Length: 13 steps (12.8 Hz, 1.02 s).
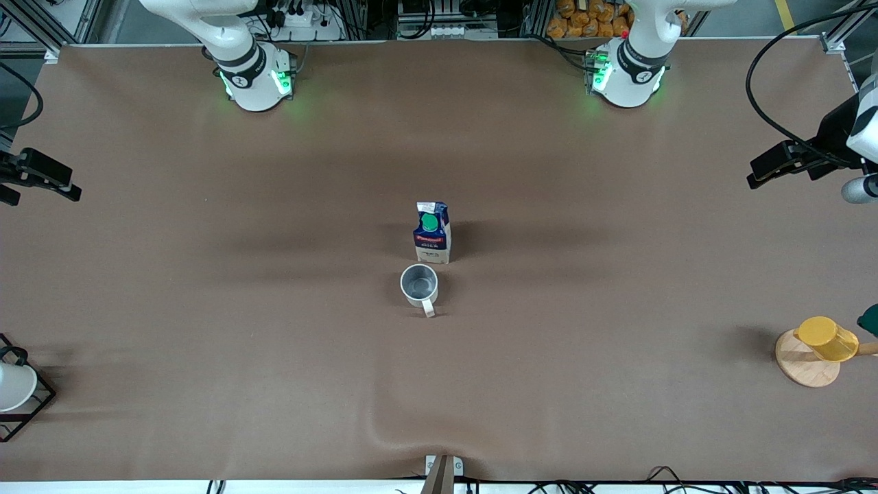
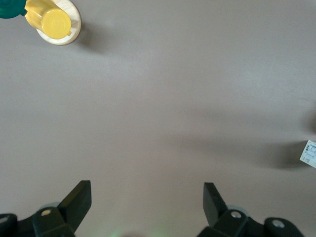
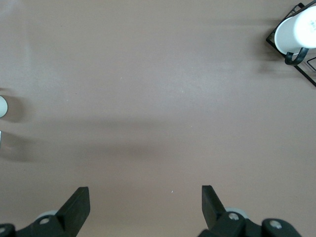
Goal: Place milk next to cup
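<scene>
- The left end effector is wide open and holds nothing. It hangs over bare bench toward the left arm's end, at about 3 o'clock from the milk in the front view.
- The right end effector is also wide open and empty. It hangs over the right arm's end of the bench, at about 9 o'clock from the milk. Both arms look to be waiting.
- The milk stands upright in the middle of the bench, at about 12 o'clock from the cup, so farther from the front camera. The 2 are just beside each other with a small gap. I judge the placement is already reached.
- Risk: the carton is tall and narrow. A new reach into the middle could tip it or push it against the cup, which would slide.
- Risk: the cup's handle points to 6 o'clock, toward the front camera, so a low sideways approach could catch it and turn the cup.
- Hard to see: the left wrist view shows only a corner of the carton at its edge. In the right wrist view the pale shapes at the edge cannot be identified.
- In the front view both end effectors are cut by the frame edges. The yellow cup on its wooden base and the white cup in a wire frame are well apart from the milk. A green object beside the yellow cup is mostly cut off.
</scene>
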Motion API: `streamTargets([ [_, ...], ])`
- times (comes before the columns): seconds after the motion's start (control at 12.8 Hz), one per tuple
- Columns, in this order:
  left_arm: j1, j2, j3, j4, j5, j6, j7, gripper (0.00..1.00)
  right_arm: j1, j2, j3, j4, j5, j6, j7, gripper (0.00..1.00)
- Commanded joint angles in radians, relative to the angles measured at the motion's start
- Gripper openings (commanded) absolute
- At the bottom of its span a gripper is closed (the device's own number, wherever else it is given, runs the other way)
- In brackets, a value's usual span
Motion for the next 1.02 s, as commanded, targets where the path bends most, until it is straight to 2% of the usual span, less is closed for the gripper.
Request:
streamTargets([
  [0.0,0.005,-0.002,0.002,-0.013,0.019,0.011,0.098,1.0,-0.011,-0.024,0.009,-0.02,-0.013,-0.004,0.0,1.0],
  [0.39,0.011,-0.002,-0.054,-0.011,0.024,0.014,0.031,1.0,-0.011,-0.024,0.009,-0.021,-0.013,-0.006,0.0,1.0],
  [0.94,0.007,0.013,-0.059,0.029,0.045,0.014,0.043,1.0,-0.016,-0.024,0.009,-0.021,-0.004,-0.02,0.0,1.0],
])
